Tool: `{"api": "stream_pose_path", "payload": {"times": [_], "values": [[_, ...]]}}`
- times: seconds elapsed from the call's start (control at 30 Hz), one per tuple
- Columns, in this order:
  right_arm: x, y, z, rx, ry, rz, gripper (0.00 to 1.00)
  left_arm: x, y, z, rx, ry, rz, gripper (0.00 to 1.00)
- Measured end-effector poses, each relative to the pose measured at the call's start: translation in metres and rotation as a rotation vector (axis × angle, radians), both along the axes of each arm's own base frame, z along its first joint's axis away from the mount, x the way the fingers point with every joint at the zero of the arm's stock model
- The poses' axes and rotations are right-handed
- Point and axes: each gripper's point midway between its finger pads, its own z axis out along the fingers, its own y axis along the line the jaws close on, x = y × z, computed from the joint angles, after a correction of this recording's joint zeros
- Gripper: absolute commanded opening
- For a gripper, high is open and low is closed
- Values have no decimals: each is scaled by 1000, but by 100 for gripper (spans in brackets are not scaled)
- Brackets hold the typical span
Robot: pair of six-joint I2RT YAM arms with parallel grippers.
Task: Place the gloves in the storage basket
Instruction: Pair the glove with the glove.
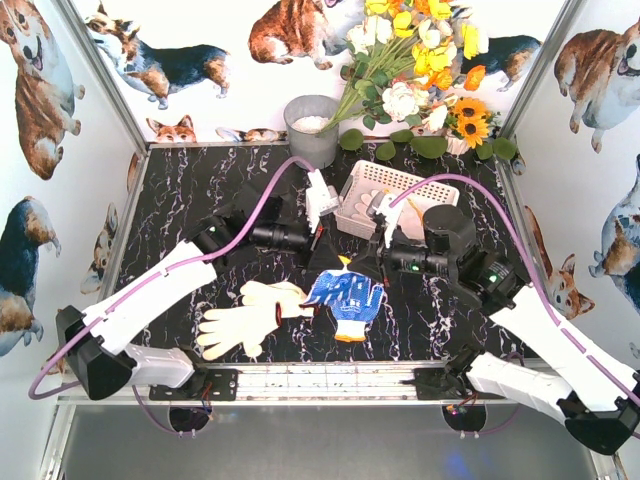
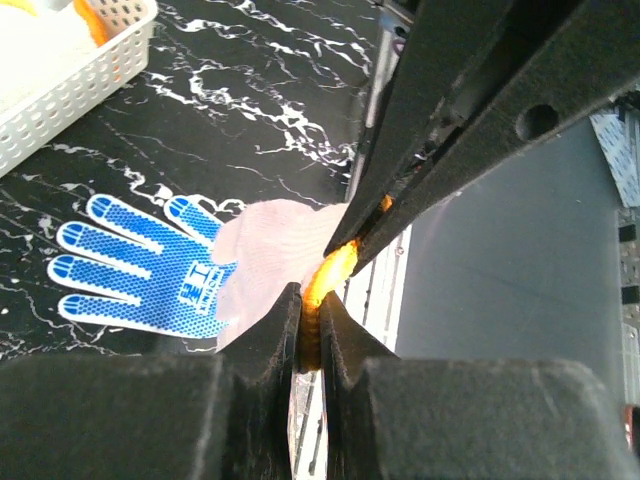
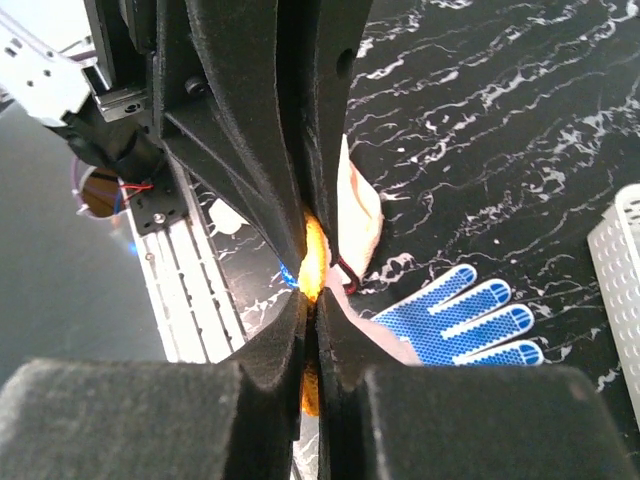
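A knit glove with a blue dotted palm [image 1: 347,296] hangs palm up over the black table, held by its yellow-orange cuff [image 1: 345,263]. My left gripper [image 1: 331,262] and my right gripper [image 1: 361,266] meet tip to tip, both shut on that cuff. In the left wrist view my gripper [image 2: 310,305] pinches the orange cuff [image 2: 335,268], with the glove [image 2: 140,268] to the left. In the right wrist view my gripper [image 3: 313,300] pinches the same cuff [image 3: 312,258]. Two cream gloves [image 1: 245,315] lie front left. The white storage basket [image 1: 405,178] holds gloves [image 1: 372,205].
A grey metal bucket [image 1: 312,130] stands at the back beside artificial flowers [image 1: 420,60]. The basket's corner shows in the left wrist view [image 2: 70,90] and its edge in the right wrist view [image 3: 620,280]. A metal rail [image 1: 330,378] runs along the near edge.
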Motion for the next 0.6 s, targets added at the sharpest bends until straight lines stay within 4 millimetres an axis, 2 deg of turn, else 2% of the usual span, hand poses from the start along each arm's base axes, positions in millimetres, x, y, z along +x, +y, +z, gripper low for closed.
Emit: {"api": "stream_pose_path", "payload": {"times": [0.07, 0.1, 0.27, 0.4, 0.47, 0.6], "values": [[5, -2, -5, -5, -2, -31, 0, 6, -1, -5, 15, 0, 24, 2], [8, -2, -8, -8, -3, -45, 0, 10, -2, -8, 24, 0, 38, 6], [22, -10, -20, -37, -1, -144, 0, 32, -9, -22, 54, -3, 115, 51], [36, -18, -24, -60, -13, -232, 0, 52, -8, -26, 68, -23, 217, 79], [45, -24, -26, -77, -21, -285, 0, 61, -1, -23, 66, -53, 281, 88], [66, -38, -37, -122, -16, -373, 0, 71, 31, -19, 55, -92, 416, 98]]}}
